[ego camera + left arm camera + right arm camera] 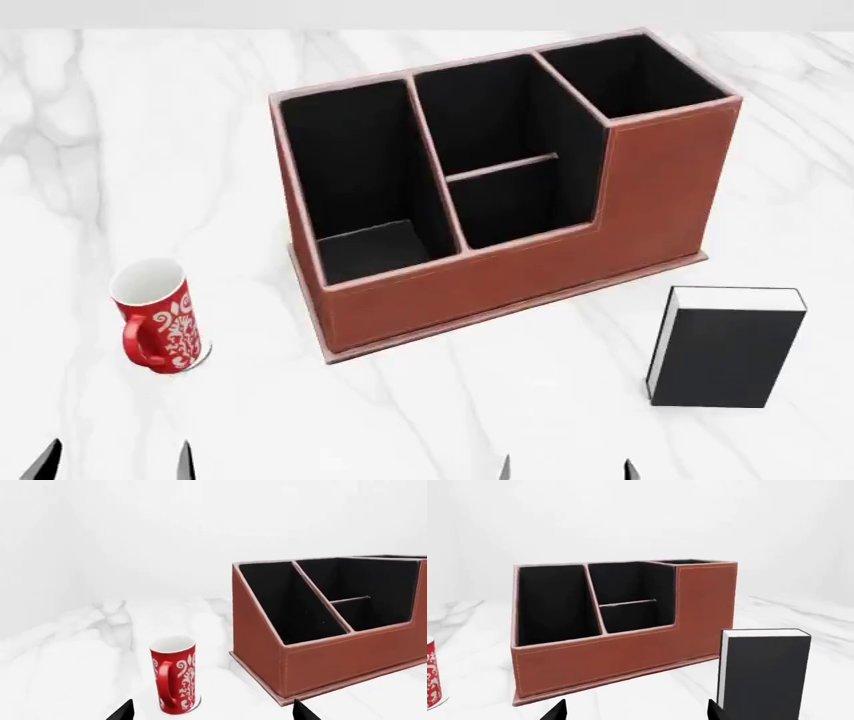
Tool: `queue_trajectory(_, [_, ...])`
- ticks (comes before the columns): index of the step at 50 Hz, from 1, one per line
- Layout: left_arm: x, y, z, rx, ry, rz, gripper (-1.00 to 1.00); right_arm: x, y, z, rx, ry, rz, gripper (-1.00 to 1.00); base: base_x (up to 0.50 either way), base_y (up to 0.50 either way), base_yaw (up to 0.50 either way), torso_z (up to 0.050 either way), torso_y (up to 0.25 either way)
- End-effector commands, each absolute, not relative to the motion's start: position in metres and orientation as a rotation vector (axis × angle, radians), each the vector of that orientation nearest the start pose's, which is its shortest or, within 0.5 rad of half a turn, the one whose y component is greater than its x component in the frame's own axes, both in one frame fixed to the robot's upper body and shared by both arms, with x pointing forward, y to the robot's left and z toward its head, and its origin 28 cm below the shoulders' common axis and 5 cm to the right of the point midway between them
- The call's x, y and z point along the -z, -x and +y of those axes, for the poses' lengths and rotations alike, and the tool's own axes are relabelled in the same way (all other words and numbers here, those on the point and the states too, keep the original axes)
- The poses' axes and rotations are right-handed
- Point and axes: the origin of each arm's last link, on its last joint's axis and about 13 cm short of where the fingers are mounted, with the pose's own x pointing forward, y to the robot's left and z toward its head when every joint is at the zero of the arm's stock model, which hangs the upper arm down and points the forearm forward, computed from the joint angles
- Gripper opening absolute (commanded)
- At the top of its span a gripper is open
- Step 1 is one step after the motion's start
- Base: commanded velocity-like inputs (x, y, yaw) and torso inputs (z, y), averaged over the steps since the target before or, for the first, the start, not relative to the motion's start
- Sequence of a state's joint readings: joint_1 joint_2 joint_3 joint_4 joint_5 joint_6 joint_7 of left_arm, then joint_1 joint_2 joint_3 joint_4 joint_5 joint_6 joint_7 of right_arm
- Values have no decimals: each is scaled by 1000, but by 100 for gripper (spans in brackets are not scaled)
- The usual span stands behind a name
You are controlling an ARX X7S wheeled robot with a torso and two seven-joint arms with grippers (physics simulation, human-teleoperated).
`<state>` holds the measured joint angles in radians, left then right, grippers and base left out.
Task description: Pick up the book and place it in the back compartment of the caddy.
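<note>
The black book (727, 350) with white page edges stands upright on the marble table, right of the reddish-brown caddy (641, 190). It fills the near right of the right wrist view (767, 675). The caddy's small shallow square cell (521, 212) lies behind its low stepped wall and is empty; it also shows in the wrist views (370, 615) (634, 617). My right gripper (566, 468) (637, 711) is open and empty, short of the book and to its left. My left gripper (114, 462) (213, 712) is open and empty, near the mug.
A red-and-white patterned mug (158, 318) (175, 675) stands left of the caddy, just ahead of my left gripper. The caddy's long narrow cell (360, 170) and tall square cell (641, 75) are empty. White marble table (441, 410) lies between grippers and caddy.
</note>
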<state>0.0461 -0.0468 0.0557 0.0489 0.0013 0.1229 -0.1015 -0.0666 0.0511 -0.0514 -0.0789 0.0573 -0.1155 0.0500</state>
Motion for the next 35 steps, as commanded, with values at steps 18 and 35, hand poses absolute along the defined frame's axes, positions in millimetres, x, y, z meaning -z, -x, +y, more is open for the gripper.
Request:
queue_trajectory(18, [-42, -173, 205, -110, -37, -486, 100, -42, -174, -102, 82, -66, -411, 100, 0, 0, 0, 0, 0])
queue_trajectory(35, [-41, -177, 205, -142, -35, -573, 100, -50, -164, -106, 121, -104, -510, 100, 0, 0, 0, 0, 0])
